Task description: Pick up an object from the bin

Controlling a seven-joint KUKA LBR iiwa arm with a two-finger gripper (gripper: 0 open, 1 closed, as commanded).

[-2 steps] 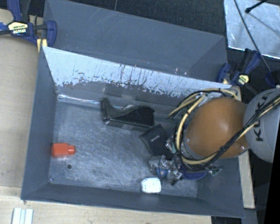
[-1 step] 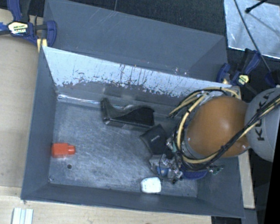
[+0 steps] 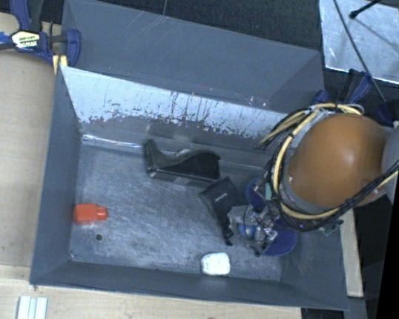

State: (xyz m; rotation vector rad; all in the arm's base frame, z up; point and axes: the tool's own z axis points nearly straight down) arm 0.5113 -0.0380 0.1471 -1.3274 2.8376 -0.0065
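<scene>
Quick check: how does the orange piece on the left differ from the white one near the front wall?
The orange block is boxy; the white piece is rounded. The orange block lies far left, away from the gripper; the white piece lies near it. Both are small and lie apart from other things.

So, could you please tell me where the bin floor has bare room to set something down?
The widest bare patch of bin floor lies between the orange block at left, the long black piece behind and the white lump in front. The right side is crowded: the gripper, a flat black piece and a blue thing.
</scene>
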